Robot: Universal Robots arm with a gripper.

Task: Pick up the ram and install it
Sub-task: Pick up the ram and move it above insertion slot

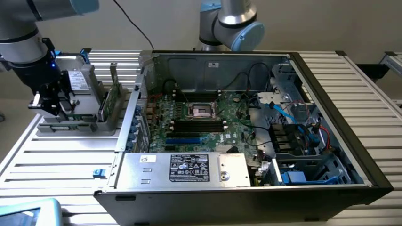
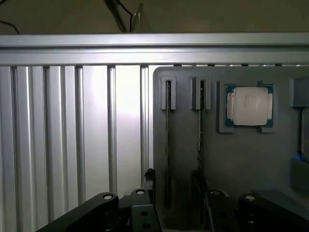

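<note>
While Jaws Stand Part Open, RAM Waits Between Them

As your end effector (image 2: 173, 182) hangs over the grey holder (image 2: 183, 121) on the slatted worktop (image 2: 63, 145), its fingers (image 2: 148, 181) stand partly apart and hold nothing. You see the ram (image 2: 167, 145) edge-on in the wrist view, a thin line standing on its long edge in the slot nearest the bare worktop. Its long axis runs straight out from the end effector toward the worktop's edge rail, its near end in the gap between the fingers, closer to the one on the bare-worktop side. By that alignment, the fingers would close across its flat faces. Whether the tips are level with it, you cannot tell. A second stick (image 2: 199, 140) stands parallel in the next slot, in line with the other finger. The open computer case (image 1: 238, 202) sits well apart.
</note>
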